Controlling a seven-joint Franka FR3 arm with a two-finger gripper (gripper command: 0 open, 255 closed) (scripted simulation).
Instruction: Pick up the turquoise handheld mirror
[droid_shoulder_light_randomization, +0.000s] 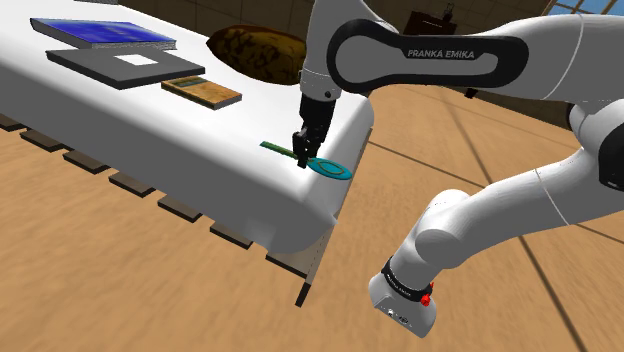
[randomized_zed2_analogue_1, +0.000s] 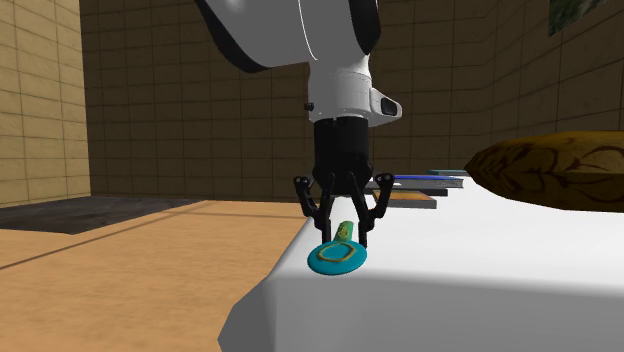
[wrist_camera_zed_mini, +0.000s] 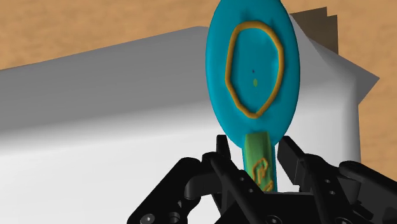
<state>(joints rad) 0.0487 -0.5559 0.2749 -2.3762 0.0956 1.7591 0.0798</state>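
Arm: the white arm (droid_shoulder_light_randomization: 470, 55) is reaching up from the shoulder view's lower right, bending at the elbow and stretching its last long link towards that view's left, over the near corner of the white table (droid_shoulder_light_randomization: 200, 170).

Wrist: the hand is pointing straight down, standing upright above the table's rounded edge.

Claw: the black gripper (droid_shoulder_light_randomization: 303, 157) is hanging low over the table, and in the second exterior view (randomized_zed2_analogue_1: 343, 238) its tips are sitting down at the mirror's level.

Opening: the fingers (wrist_camera_zed_mini: 222, 149) are standing a little apart and straddling the handle. The wrist view is showing a thin gap on each side, so they are flanking it, not pinching it.

Mirror: the turquoise mirror (droid_shoulder_light_randomization: 330, 168) is lying flat on the table right at the corner. Its round head (wrist_camera_zed_mini: 254, 63), ringed in orange, is facing up at the rounded edge, and its green handle (wrist_camera_zed_mini: 259, 162) is running back between the fingers.

Along the table: a blue book (droid_shoulder_light_randomization: 100, 33), a grey board (droid_shoulder_light_randomization: 120, 65) with a white patch and a brown book (droid_shoulder_light_randomization: 203, 92) are lying in a row, all well apart from the mirror.

Behind the arm: a brown cushion (droid_shoulder_light_randomization: 255, 50) is resting on the table, beyond the gripper.

Surroundings: a wooden floor (droid_shoulder_light_randomization: 120, 280) is spreading around the table, and tan brick walls (randomized_zed2_analogue_1: 180, 100) are closing the room behind it.
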